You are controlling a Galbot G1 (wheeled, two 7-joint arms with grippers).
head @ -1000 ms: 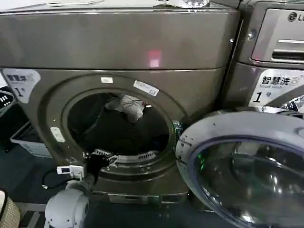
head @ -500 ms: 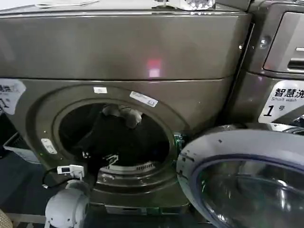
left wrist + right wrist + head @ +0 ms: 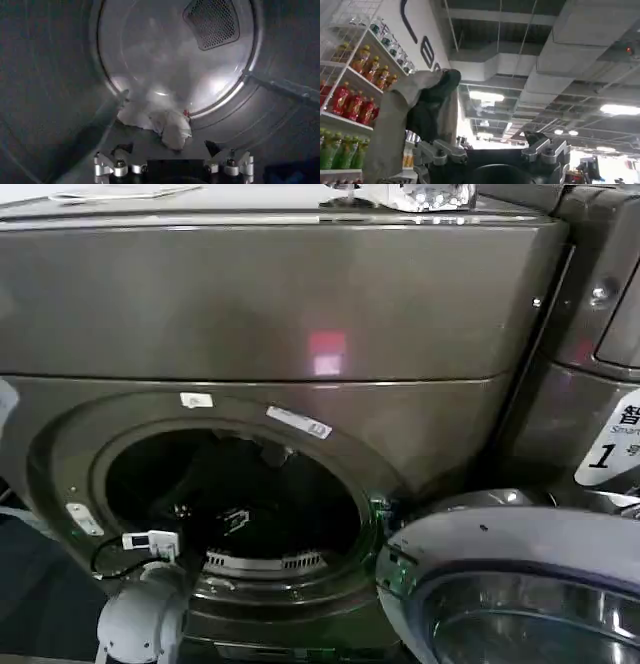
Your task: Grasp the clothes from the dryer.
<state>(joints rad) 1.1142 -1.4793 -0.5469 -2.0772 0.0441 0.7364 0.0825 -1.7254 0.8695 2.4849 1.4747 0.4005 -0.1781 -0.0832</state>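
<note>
Head view is dominated by the dryer, its porthole uncovered and its door swung aside to the robot's right. The left arm is reached into the drum, so the approach step is judged to be in hand. The left pincer is held wide and empty, just short of the clothes, which are heaped low against the drum's rear wall. Next, a short advance and a closing over the heap would be needed. The right pincer is parked pointing at the ceiling, spread wide.
</note>
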